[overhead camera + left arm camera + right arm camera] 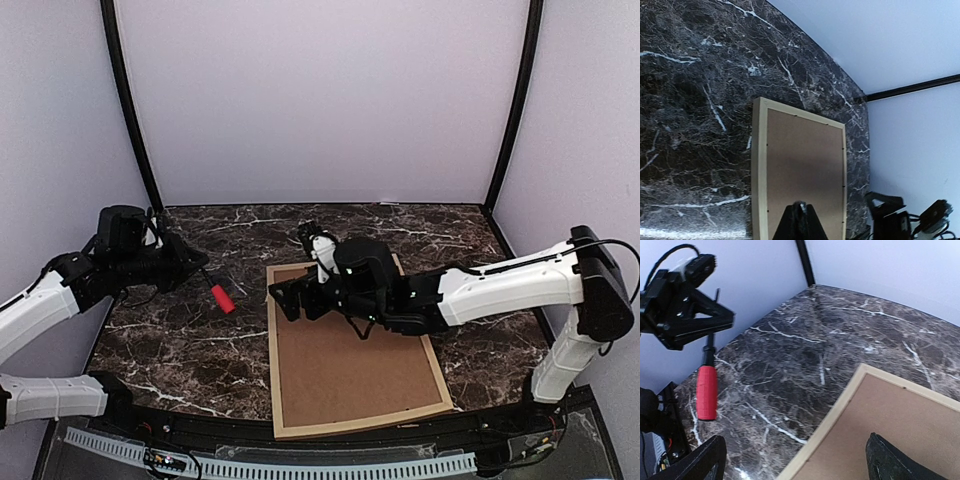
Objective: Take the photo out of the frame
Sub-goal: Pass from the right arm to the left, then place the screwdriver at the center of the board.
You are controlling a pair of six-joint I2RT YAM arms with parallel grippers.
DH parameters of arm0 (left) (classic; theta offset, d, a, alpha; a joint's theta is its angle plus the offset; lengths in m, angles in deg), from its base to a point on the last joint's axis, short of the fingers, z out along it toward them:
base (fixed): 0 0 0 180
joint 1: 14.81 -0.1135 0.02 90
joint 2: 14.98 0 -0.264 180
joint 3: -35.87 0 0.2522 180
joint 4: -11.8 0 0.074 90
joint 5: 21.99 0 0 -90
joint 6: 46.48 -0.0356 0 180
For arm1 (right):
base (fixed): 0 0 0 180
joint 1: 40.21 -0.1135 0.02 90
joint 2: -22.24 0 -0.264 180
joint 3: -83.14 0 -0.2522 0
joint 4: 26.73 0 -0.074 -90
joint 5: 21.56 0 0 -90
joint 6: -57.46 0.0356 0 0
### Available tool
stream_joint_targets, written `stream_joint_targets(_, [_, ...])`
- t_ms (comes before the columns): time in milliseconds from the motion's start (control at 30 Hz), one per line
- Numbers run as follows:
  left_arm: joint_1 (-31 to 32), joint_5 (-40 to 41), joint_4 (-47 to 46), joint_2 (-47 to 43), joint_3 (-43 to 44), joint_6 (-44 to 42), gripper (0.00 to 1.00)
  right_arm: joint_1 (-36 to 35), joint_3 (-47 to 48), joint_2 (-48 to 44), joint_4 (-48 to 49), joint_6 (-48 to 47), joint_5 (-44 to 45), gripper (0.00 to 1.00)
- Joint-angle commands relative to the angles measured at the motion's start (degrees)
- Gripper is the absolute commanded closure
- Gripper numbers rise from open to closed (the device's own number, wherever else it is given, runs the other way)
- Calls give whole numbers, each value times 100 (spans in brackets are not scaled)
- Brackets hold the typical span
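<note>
We judge the job to be at an early stage. The frame (273, 360) lies face down on the marble tabletop (180, 350), its light wood moulding running round a plain brown backing board (350, 375) that sits flat inside it on all sides. We cannot see the photo anywhere. We take it to be under that board, inside the frame, so nothing has come out yet.

The left claw (200, 267) hangs above the tabletop well to the left of the frame. Its fingers are pressed together on the dark shaft of a red-handled tool (222, 298), whose handle points down toward the marble. The tool is not touching the frame.

The right claw (283, 300) is over the far left corner of the frame with its fingers spread wide and nothing between them. From the right wrist view it appears to hover above the corner of the moulding, not resting on it.

The left wrist view shows small dark marks along the board's inner edge. They may be retaining tabs, but they are too small for us to be sure.

What is left, as we read it, is nearly everything: free whatever holds the board, lift the board out, then take the photo from the frame.
</note>
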State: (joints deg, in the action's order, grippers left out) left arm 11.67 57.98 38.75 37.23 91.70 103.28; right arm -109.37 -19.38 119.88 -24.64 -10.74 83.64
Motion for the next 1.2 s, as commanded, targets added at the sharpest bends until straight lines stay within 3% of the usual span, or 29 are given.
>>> stream_joint_targets(0, [-89, 353, 1873, 273, 528, -1710, 100, 309, -354, -590, -896, 204, 494, 1])
stream_joint_targets(167, [-90, 904, 2828, 903, 923, -2491, 100, 557, -675, -1117, -1578, 414, 673, 1])
stream_joint_targets(433, [-90, 1449, 3043, 2023, 852, -2920, 100, 751, -1042, -1582, -2329, 640, 888, 1])
stream_joint_targets(733, [-91, 1493, 2908, 3167, 927, -3149, 100, 794, -1244, -1591, -2487, 885, 900, 1])
stream_joint_targets(1167, [-96, 1687, 2173, 4086, 692, -3050, 99, 945, -1296, -1653, -2549, 920, 878, 1])
